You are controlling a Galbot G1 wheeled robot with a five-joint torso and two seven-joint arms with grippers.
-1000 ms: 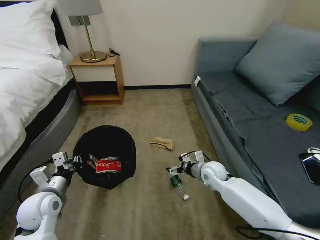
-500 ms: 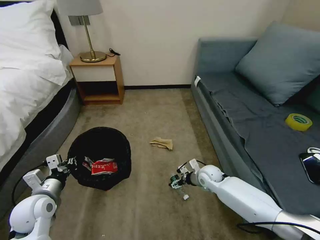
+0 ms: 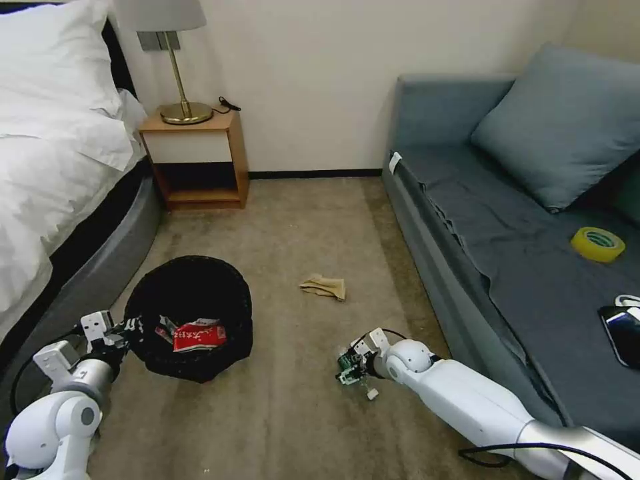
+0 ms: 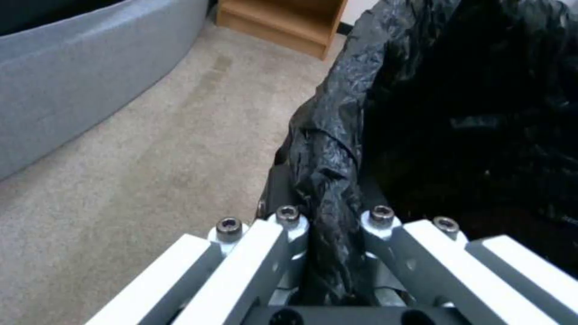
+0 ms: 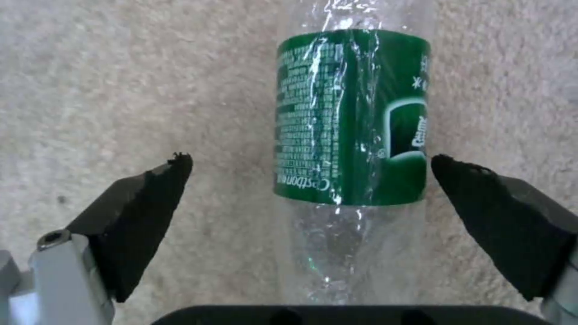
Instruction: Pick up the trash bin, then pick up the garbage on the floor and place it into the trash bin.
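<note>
The trash bin (image 3: 190,300), lined with a crinkly black bag (image 4: 458,90), is at the left with a red-and-white wrapper (image 3: 198,335) inside. My left gripper (image 3: 128,328) is shut on the bin's rim, pinching the bag (image 4: 328,216). A clear bottle with a green label (image 5: 352,117) lies on the carpet, and my right gripper (image 3: 348,367) is open with one black pad (image 5: 153,216) on each side of it. The bottle's white cap (image 3: 371,394) shows just past the gripper. A crumpled tan paper (image 3: 323,287) lies on the floor farther back.
A bed (image 3: 60,167) runs along the left and a grey sofa (image 3: 520,253) along the right. A yellow tape roll (image 3: 597,244) and a black phone (image 3: 623,333) lie on the sofa. A wooden nightstand (image 3: 197,157) with a lamp stands at the back wall.
My right gripper has come down over the bottle and now straddles it. My left arm has drawn the bin leftward and toward me.
</note>
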